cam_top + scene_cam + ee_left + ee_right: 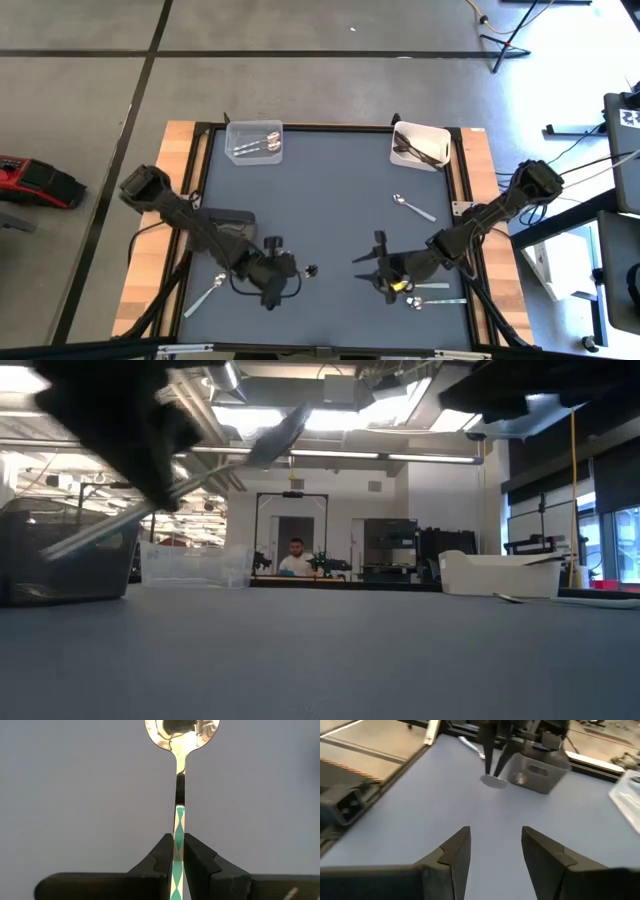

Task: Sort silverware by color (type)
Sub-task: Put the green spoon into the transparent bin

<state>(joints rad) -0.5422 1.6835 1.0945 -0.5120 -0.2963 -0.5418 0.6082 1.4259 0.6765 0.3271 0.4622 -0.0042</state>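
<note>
Bright, even light comes from the ceiling strips (330, 415) overhead, which bloom white in the low view. The table mat (330, 210) is evenly lit, with only soft shadows under the arms. Near the low camera, at ten o'clock, a dark shape is blurred. The spoon bowl (181, 732) throws back warm glare at twelve o'clock. The right wrist view is soft, smeared toward its far edge.

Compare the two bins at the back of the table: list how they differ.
The left bin is clear plastic; the right bin is opaque white. The left bin holds shiny silver spoons; the right bin holds dark utensils. The left bin sits square to the table edge; the right bin is turned slightly. Both are small rectangular containers at the mat's far edge.
</note>
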